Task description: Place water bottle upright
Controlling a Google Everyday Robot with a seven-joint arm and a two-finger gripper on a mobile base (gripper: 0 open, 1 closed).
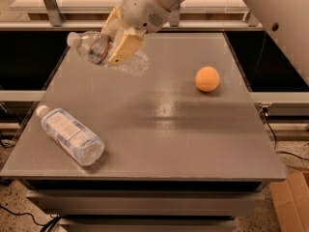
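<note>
Above the table's [193, 134] far-left side, the pincer [111, 50] pinches the tilted water bottle [86, 43].

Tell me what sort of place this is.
Likely a robot test lab: a plain grey table, loose cables on the floor, a cardboard box. The pincer holds a water bottle tilted above the table's far left.

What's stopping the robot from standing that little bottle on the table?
Nothing visible. The gripper holds the water bottle tilted over the table's far left. The big bottle lies front left and the orange ball sits right, both away from that spot.
</note>
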